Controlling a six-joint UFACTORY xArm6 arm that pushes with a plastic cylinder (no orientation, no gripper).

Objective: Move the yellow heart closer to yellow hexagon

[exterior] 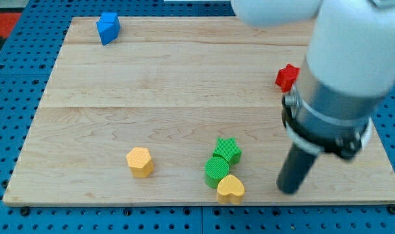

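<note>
The yellow heart [230, 188] lies near the board's bottom edge, right of centre, touching a green round block [216, 171] just above and left of it. The yellow hexagon [140, 161] sits well to the heart's left, apart from the other blocks. My tip [289, 189] rests on the board to the right of the yellow heart, a short gap away and at about the same height in the view. The rod rises up and to the right into the grey and white arm.
A green star [227, 150] sits just above the green round block. A red star [287, 77] lies at the right, partly beside the arm. A blue block [108, 27] sits at the top left. The wooden board [152, 91] lies on a blue pegboard.
</note>
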